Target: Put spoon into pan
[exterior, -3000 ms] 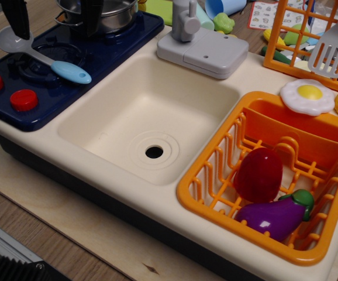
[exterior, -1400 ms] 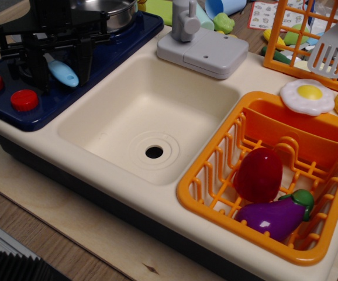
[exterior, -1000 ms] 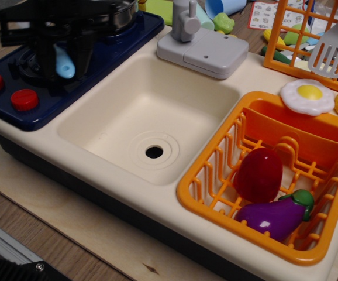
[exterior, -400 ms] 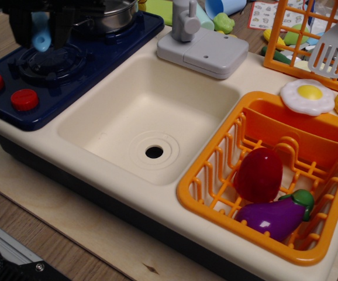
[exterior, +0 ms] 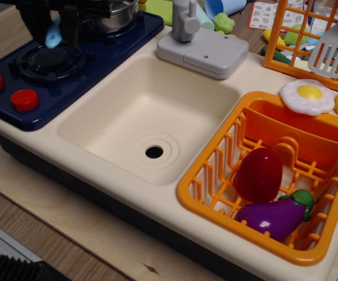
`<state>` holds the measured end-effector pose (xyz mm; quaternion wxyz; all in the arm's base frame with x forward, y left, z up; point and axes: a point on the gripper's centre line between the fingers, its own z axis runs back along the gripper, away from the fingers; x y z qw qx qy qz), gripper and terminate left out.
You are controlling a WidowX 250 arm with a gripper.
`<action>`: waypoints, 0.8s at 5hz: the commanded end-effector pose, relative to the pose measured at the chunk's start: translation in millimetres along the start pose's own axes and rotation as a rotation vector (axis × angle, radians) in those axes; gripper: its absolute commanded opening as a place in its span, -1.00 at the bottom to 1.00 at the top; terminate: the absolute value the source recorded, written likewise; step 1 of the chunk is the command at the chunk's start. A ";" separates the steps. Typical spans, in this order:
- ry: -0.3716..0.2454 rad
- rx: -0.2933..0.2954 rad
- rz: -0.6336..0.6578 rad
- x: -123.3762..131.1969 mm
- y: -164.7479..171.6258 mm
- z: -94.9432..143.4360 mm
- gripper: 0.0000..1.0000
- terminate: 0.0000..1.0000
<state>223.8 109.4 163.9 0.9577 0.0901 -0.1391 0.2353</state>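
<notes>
My black gripper (exterior: pixel 55 29) is at the top left, above the front burner of the dark blue toy stove (exterior: pixel 69 64). It is shut on the spoon (exterior: pixel 53 36); only the light blue handle shows, hanging down between the fingers, clear of the stove. The spoon's grey bowl is hidden by the gripper. The pan (exterior: pixel 113 14), a shiny silver pot, stands on the back burner just right of and behind the gripper; its top is cut off by the frame edge.
Two red knobs (exterior: pixel 8 92) sit on the stove front. A cream sink (exterior: pixel 145 117) with a grey faucet (exterior: pixel 201 44) lies in the middle. An orange rack (exterior: pixel 274 175) at right holds a red piece and an eggplant. A toy egg, corn and grey spatula (exterior: pixel 331 50) are at far right.
The gripper took the spoon off the front burner, lifted it, and carried it up and back toward the pot; in the last moment it shifted slightly right.
</notes>
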 end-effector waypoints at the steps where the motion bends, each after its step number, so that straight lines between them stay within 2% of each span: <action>1: 0.051 -0.106 -0.079 27.7 8.7 0.1 -1.00 -1.00; 2: 0.091 -0.145 -0.099 35.0 7.5 -4.5 -1.00 -1.00; 3: 0.091 -0.145 -0.099 35.0 7.5 -4.5 1.00 -1.00; 4: 0.091 -0.145 -0.099 35.0 7.5 -4.5 1.00 1.00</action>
